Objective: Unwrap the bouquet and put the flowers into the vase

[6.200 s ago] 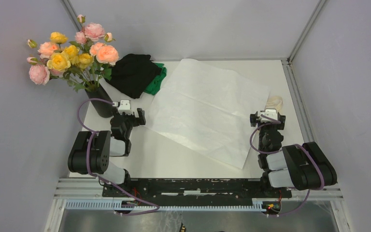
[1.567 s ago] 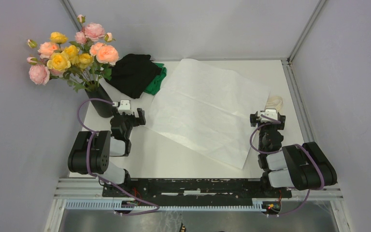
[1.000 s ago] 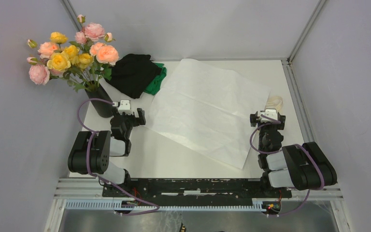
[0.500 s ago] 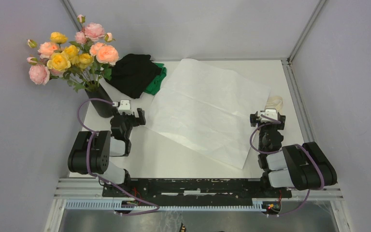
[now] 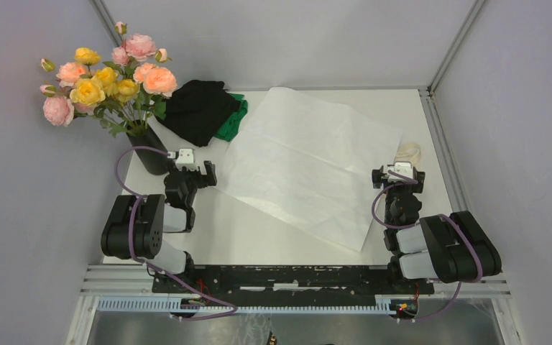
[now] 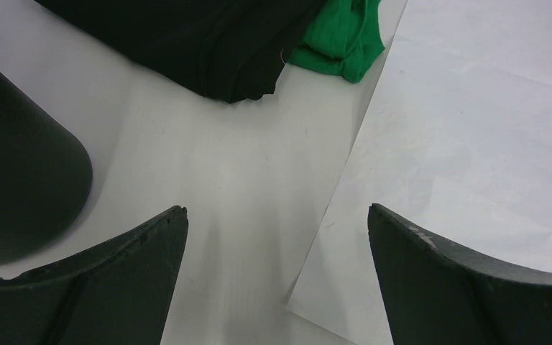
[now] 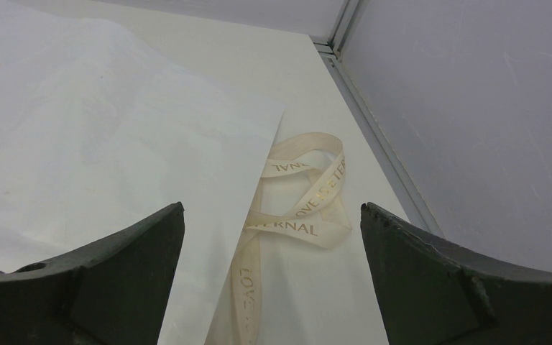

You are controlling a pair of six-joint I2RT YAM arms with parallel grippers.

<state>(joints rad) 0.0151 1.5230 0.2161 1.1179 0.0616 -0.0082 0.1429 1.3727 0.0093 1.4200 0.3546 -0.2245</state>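
Flowers (image 5: 108, 75) pink, peach, yellow, upright in matte black vase (image 5: 152, 159).

White table (image 5: 273, 241) — pale grey walls (image 5: 295, 36) around.

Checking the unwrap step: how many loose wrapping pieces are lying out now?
2. The white paper sheet is spread flat in the middle; the cream ribbon lies looped at the sheet's right edge. Anything under the sheet would be hidden.

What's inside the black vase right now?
The flowers stand in the vase, blooms spreading above its mouth. Its black wall hides the stem ends and anything else inside.
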